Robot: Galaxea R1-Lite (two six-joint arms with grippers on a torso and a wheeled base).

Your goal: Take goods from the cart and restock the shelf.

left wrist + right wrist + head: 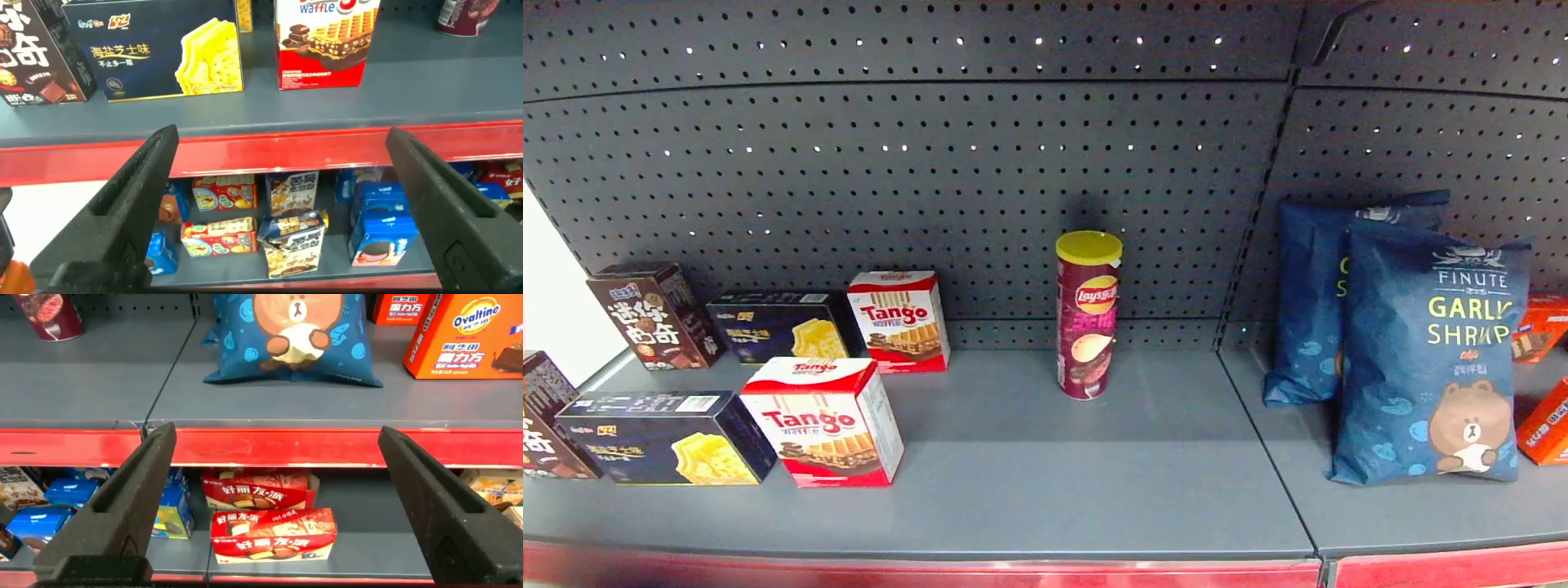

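A maroon chip can [1088, 314] with a yellow lid stands upright mid-shelf on the grey shelf [1045, 474]. Left of it sit two red-and-white wafer boxes [827, 420], dark blue cheese-biscuit boxes [670, 437] and brown boxes [654, 314]. Two blue shrimp-chip bags [1425, 359] lean at the right. My left gripper [282, 216] is open with nothing between its fingers, held in front of the shelf's red front edge [278, 147], below the wafer box [323, 45]. My right gripper [278, 510] is open too, empty, in front of the red edge below the blue bag [290, 335].
Orange boxes [1543, 367] stand at the far right of the shelf. A lower shelf holds several boxes and packs [282, 233], among them red pie boxes [270, 518]. A perforated back panel [931, 180] closes the shelf behind. Free room lies around the chip can.
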